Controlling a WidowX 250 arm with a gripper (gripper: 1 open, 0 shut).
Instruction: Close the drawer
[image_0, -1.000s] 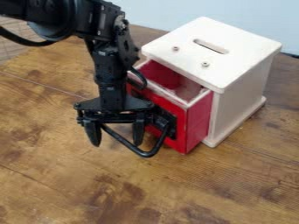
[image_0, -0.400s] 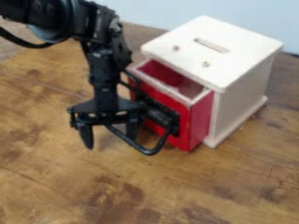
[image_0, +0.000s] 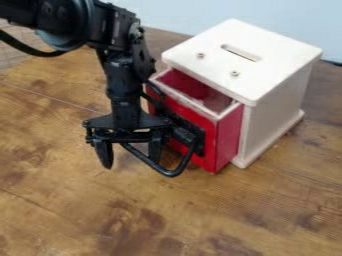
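The red drawer (image_0: 207, 118) sticks partly out of the white wooden cabinet (image_0: 262, 75), its red inside showing at the top. Its large black loop handle (image_0: 178, 160) hangs from a black mount on the red front panel. My black gripper (image_0: 130, 157) hangs down from the arm just left of the drawer front, fingers spread open and empty. One finger (image_0: 155, 155) is close beside the handle loop; I cannot tell whether it touches it.
The cabinet has a slot on top and stands on a worn wooden table (image_0: 80, 210). The black arm (image_0: 118, 60) reaches in from the upper left. Bare table lies left and in front of the drawer.
The gripper shifted slightly left and back again, ending close to where it was a second ago. The drawer has not visibly moved.
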